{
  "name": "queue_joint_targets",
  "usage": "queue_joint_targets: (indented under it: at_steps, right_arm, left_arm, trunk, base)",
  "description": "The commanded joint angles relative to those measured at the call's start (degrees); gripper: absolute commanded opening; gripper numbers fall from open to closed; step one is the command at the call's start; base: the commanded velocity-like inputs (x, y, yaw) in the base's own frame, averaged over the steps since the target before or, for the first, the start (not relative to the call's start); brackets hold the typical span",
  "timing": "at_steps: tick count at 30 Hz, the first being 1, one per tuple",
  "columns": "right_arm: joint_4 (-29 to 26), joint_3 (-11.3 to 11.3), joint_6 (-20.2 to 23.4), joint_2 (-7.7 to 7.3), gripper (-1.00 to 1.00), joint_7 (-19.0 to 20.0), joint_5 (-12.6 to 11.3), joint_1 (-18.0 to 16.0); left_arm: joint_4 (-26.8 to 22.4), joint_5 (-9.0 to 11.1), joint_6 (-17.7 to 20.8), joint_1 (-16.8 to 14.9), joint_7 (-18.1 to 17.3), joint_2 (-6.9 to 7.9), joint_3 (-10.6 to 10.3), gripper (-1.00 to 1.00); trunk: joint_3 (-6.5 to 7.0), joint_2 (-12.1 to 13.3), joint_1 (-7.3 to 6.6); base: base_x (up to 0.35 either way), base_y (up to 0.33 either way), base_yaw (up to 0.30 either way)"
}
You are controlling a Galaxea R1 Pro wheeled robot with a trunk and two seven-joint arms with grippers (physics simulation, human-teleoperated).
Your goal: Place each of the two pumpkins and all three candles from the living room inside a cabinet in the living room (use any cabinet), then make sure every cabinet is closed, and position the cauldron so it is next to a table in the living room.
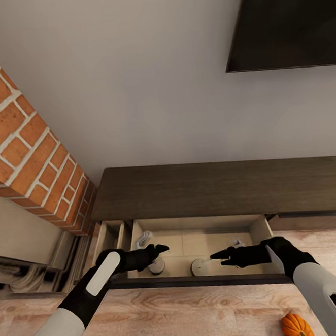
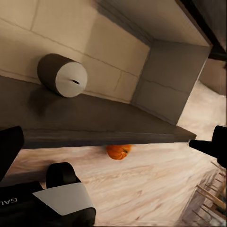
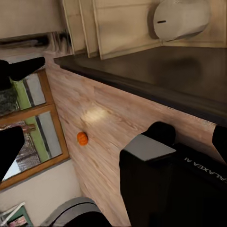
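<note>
Pale wall and brick chimney (image 1: 29,149) back the low dark cabinet (image 1: 221,189), whose drawer (image 1: 260,228) stands open with two candles (image 1: 199,266) lying inside. Left gripper (image 1: 157,250) and right gripper (image 1: 221,255) hover over it, fingers spread, empty. One pumpkin (image 1: 297,327) sits on the floor (image 1: 191,313) beside the right arm, behind the grippers. Likely light, rigid and ribbed; grasp across its middle.
</note>
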Motion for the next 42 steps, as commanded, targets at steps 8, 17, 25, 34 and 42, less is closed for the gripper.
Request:
queue_joint_targets:
  at_steps: [8,17,25,34,42]
  right_arm:
    - [0.9,-0.5,0.6,-6.86,1.00,11.6,0.2,0.4]
    - [1.3,-0.4,0.6,-8.98,1.00,14.1,0.8,4.2]
    - [1.3,0.0,0.1,-8.59,1.00,13.6,7.4,12.6]
    - [1.5,0.0,-2.9,-8.09,1.00,9.3,10.9,16.6]
    - [6.5,0.0,-11.4,-4.11,1.00,-5.6,10.8,17.3]
  left_arm:
    - [-16.3,9.6,3.0,5.8,0.7,7.95,-0.2,1.00]
    - [-17.7,11.5,3.0,13.8,0.9,11.72,-0.2,1.00]
    - [-15.3,11.3,2.6,21.4,1.1,13.39,-0.3,1.00]
    - [-0.4,11.1,2.0,21.5,0.7,13.53,-0.3,1.00]
    - [9.7,2.7,-3.9,21.5,1.0,12.69,-0.3,1.00]
  trunk:
    - [1.41,3.2,-1.76]
    - [3.02,6.8,-3.74]
    - [4.46,10.0,-5.49]
    - [6.07,13.6,-7.47]
    - [7.51,16.8,-9.23]
  base:
    - [0.000,0.000,0.000]
    - [0.000,0.000,0.000]
    - [0.000,0.000,0.000]
    - [0.000,0.000,0.000]
    - [0.000,0.000,0.000]
